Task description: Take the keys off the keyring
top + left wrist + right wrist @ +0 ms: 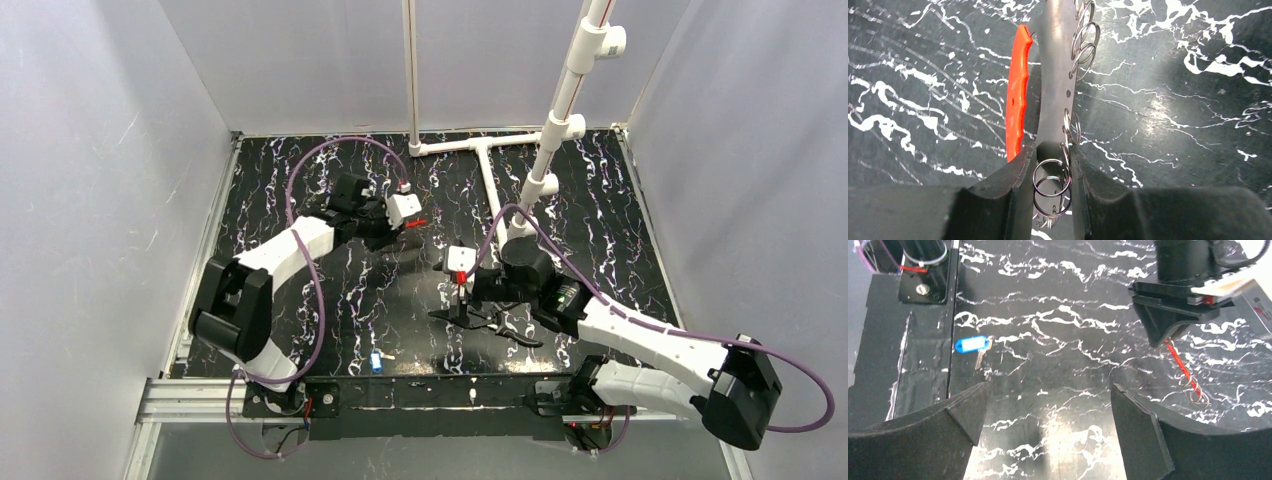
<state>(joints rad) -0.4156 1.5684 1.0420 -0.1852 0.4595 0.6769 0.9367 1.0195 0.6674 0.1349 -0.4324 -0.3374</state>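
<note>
There was one red keyring (1015,95) carrying several overlapping wire rings (1064,172), too tangled to count, one blue-tagged key (970,345) and one pair of black pliers (500,328).

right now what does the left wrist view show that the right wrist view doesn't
Only left wrist: the grey bar close up, and small rings wedged inside the left gripper. Only right wrist: the blue-headed key lying flat, and the right gripper open with nothing in it. Both: the left gripper shut on the red keyring, wire rings on it, and the marbled table.
</note>
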